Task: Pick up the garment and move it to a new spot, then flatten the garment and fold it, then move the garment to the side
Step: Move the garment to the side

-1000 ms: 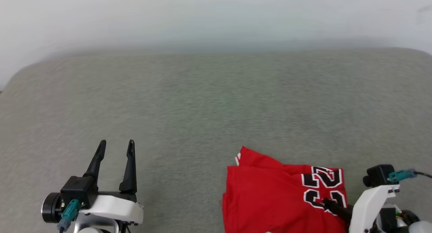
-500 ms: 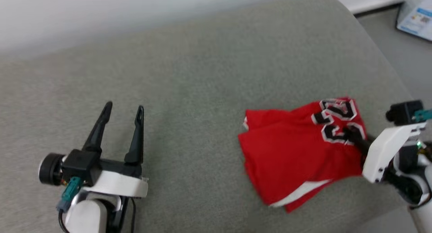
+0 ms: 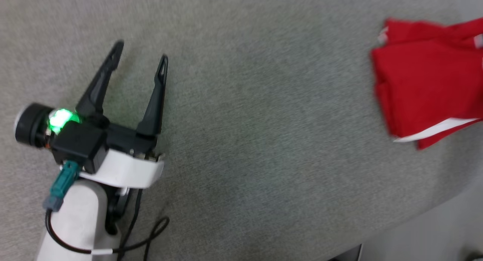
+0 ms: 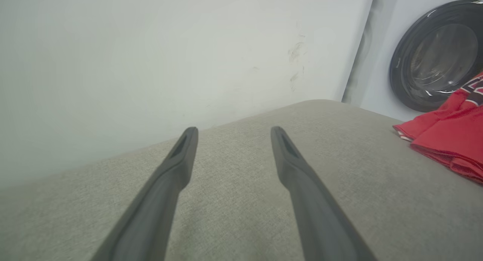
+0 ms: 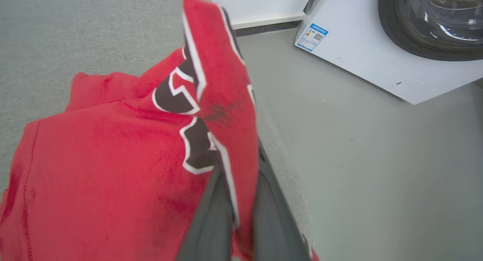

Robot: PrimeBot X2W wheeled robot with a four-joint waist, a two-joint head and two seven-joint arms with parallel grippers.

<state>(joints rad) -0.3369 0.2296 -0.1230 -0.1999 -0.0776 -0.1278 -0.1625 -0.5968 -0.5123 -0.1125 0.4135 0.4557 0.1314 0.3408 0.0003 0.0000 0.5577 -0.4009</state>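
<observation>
Red garment (image 3: pixel 422 91) gripped at the right end of the grey surface (image 3: pixel 264 121).
Left gripper (image 3: pixel 141 51) hovers empty, fingers spread apart; well to its right the folded garment lies near the edge, right gripper (image 5: pixel 239 215) clamped on its numbered fold.

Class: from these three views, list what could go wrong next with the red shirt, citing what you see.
1. The right hand pinches only one raised fold of the garment by its numerals; the folded layers could pull apart.
2. The garment lies close to the edge of the grey cushion, with floor beyond; it might slide off.
3. The left hand is open and far off, so it probably cannot steady the cloth in time.
</observation>
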